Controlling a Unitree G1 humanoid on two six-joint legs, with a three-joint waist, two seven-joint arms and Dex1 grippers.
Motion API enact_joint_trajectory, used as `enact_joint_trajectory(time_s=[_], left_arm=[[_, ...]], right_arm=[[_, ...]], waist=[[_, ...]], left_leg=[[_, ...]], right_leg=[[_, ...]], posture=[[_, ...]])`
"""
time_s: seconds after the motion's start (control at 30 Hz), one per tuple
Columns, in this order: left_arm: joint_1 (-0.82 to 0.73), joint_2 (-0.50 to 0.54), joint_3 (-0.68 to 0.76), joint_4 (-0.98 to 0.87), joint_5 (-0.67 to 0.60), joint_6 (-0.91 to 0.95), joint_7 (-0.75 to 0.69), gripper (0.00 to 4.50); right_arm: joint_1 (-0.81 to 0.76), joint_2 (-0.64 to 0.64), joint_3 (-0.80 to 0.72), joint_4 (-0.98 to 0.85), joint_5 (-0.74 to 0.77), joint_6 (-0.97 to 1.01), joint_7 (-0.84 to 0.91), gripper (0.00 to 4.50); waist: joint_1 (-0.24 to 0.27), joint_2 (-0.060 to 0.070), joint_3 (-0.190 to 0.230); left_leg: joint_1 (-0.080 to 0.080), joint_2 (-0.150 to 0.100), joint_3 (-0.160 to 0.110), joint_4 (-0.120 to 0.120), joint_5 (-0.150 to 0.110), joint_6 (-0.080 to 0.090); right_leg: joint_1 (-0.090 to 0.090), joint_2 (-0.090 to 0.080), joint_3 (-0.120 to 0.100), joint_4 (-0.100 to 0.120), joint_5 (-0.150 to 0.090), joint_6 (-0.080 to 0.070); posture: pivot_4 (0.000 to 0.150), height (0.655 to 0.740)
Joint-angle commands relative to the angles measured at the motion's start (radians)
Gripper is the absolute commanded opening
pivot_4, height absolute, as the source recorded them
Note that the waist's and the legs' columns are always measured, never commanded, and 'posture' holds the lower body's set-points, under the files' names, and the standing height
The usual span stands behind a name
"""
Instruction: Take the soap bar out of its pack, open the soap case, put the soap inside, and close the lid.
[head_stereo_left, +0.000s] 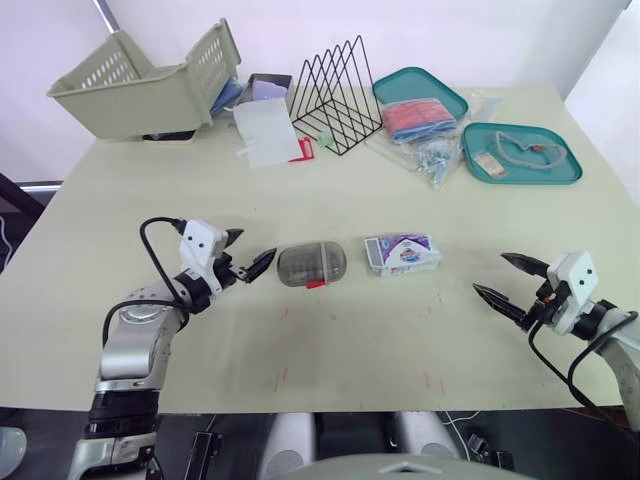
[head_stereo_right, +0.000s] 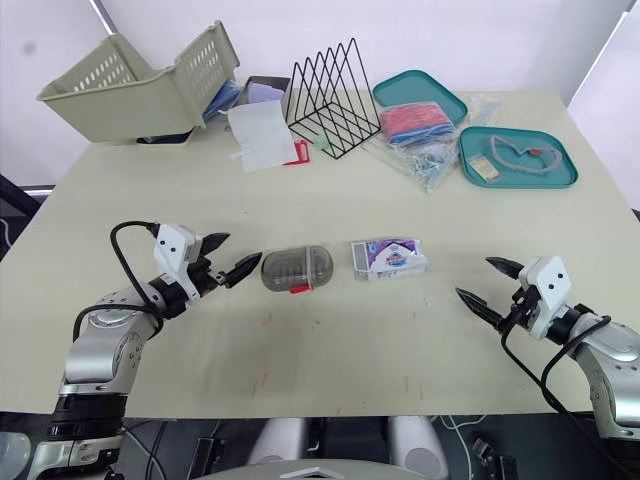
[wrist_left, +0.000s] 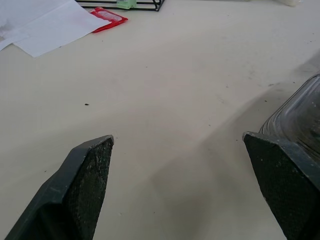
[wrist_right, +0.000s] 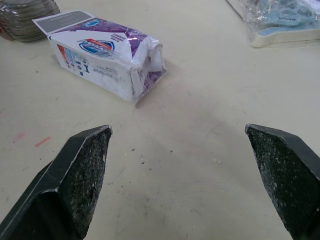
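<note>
Pale cream table (head_stereo_left: 330, 340) against white walls. Clutter sits along the far edge: a basket (head_stereo_left: 140, 80) at 11 o'clock, a wire rack (head_stereo_left: 335, 95) at 12, and two teal trays (head_stereo_left: 523, 150) toward 1–2.

- Soap pack (head_stereo_left: 402, 254): lies flat just past table centre toward 3 o'clock. It sits just beside the soap case (head_stereo_left: 311, 264) and does not touch it.
- Pack axis: long axis runs roughly 9-to-3. The end toward 3 looks crumpled; the end toward 9 shows a grey flap. Whether either end is open, I cannot tell.
- Case: lid down, long axis also 9-to-3, with a red tab (head_stereo_left: 316, 284) on its 6 o'clock side.
- Left gripper (head_stereo_left: 250, 248): at the case's 9 o'clock end, fingers spread. One tip is almost at the shell; contact is unclear.
- Right gripper (head_stereo_left: 491, 274): at about 4 o'clock of the pack and well apart from it, fingers spread wide, nothing held.

Judgement: the pack comes first, and nothing is lifted yet. The right claw should travel toward 10 o'clock and close across the pack's short width near the crumpled end, low against the table. The carton looks soft, so a light pinch will avoid crushing it around the bar. The left claw could then take the 9 o'clock end to pull against. Keep that move clear of the case, which would slide easily.
</note>
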Motion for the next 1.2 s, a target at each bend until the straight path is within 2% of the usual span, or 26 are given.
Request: enact_joint_trajectory(time_s=[0.03,0.53,0.73,0.83,0.97,1.2], left_arm=[[-0.006,0.021,-0.004,0.002,0.016,-0.051,-0.023,4.43],[-0.112,0.051,0.012,0.162,-0.006,-0.126,-0.113,4.43],[-0.203,0.087,-0.022,0.169,-0.056,-0.137,-0.267,4.43],[-0.212,0.089,-0.050,0.138,-0.067,-0.141,-0.326,4.43],[-0.180,0.097,-0.099,0.030,-0.089,-0.124,-0.406,4.43],[-0.104,0.105,-0.188,-0.136,-0.117,-0.075,-0.469,4.43]], right_arm=[[-0.011,-0.027,-0.041,-0.006,0.013,-0.028,0.017,4.50],[-0.123,-0.081,0.005,0.112,-0.016,-0.058,0.104,4.50],[-0.327,-0.214,0.141,0.120,-0.040,0.054,0.259,4.50],[-0.428,-0.244,0.228,0.163,-0.081,0.050,0.340,4.50],[-0.590,-0.226,0.347,0.263,-0.152,0.044,0.420,4.50],[-0.806,-0.144,0.462,0.535,-0.265,-0.122,0.521,4.50]], waist=[[0.000,0.000,0.000],[0.000,0.000,0.000],[-0.003,0.000,0.001],[-0.001,0.000,0.001],[-0.001,0.000,0.002],[-0.001,0.000,0.004]], left_leg=[[0.000,0.000,0.000,0.000,0.000,0.000],[0.000,0.000,0.000,0.000,0.000,0.000],[0.001,0.000,0.001,0.001,0.000,0.000],[0.001,0.000,0.001,0.001,0.000,0.000],[-0.002,0.000,0.002,0.000,0.000,0.000],[-0.002,0.000,0.002,0.000,0.000,0.000]], right_leg=[[0.000,0.000,0.000,0.000,0.000,0.000],[0.000,0.000,0.000,0.000,0.000,0.000],[0.000,0.000,0.001,0.001,0.000,0.000],[0.000,0.001,0.001,0.001,0.000,0.000],[-0.002,0.000,0.001,0.001,0.000,0.000],[-0.003,0.000,0.002,0.001,0.000,0.000]], posture=[[0.150,0.7400],[0.150,0.7400],[0.150,0.7400],[0.150,0.7400],[0.150,0.7400],[0.150,0.7400]])
